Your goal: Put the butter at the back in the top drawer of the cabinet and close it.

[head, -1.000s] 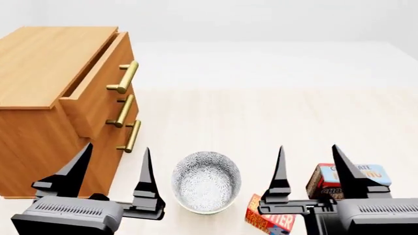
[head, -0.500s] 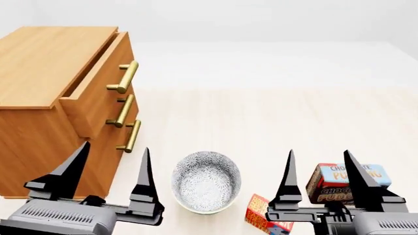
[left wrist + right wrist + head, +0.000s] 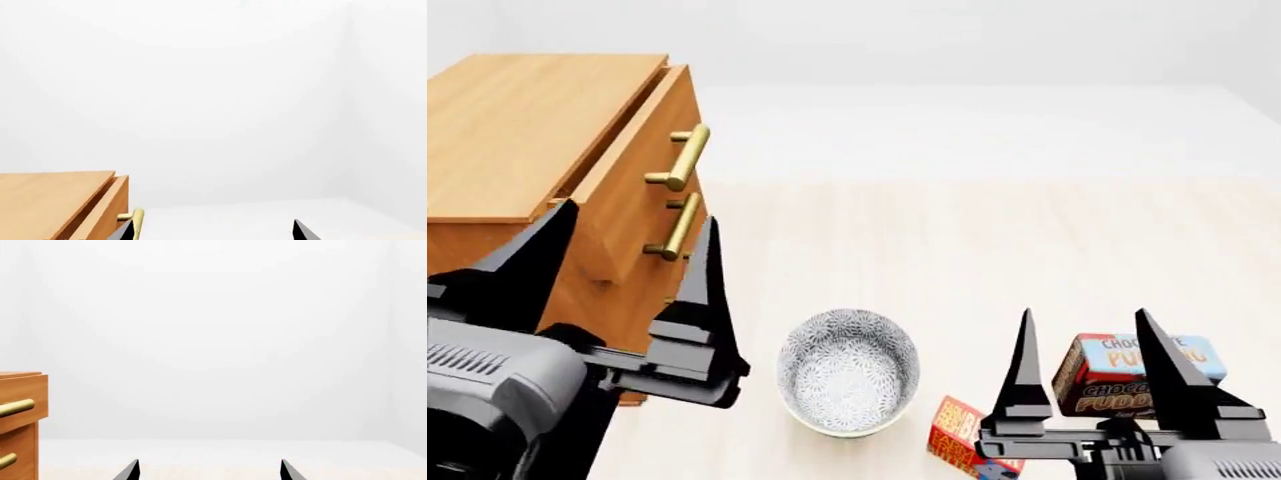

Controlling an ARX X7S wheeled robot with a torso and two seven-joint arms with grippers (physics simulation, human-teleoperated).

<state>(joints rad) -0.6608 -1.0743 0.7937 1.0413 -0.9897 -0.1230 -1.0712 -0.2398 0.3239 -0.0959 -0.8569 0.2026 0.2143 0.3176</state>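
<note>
The butter (image 3: pixel 958 432), a small red-and-orange box, stands on the floor at the front, partly hidden behind my right gripper (image 3: pixel 1084 315). That gripper is open and empty, just above and right of the box. The light-brown cabinet (image 3: pixel 521 130) stands at the left, with its top drawer (image 3: pixel 627 170) pulled out a little and its brass handle (image 3: pixel 681 158) showing. My left gripper (image 3: pixel 634 215) is open and empty, raised in front of the cabinet's drawers. In the left wrist view the left gripper (image 3: pixel 213 231) points past the top drawer (image 3: pixel 110 205). The right gripper (image 3: pixel 210 471) faces the bare wall.
A patterned grey bowl (image 3: pixel 847 370) sits between the two grippers. A brown-and-blue chocolate pudding box (image 3: pixel 1121 372) stands behind the right gripper. The bottom drawer is mostly hidden by the left arm. Light wooden floor (image 3: pixel 961 240) stretches beyond.
My left gripper has risen from floor level up in front of the cabinet's drawers. The right gripper has shifted slightly right and down. The butter, bowl and pudding box have not moved.
</note>
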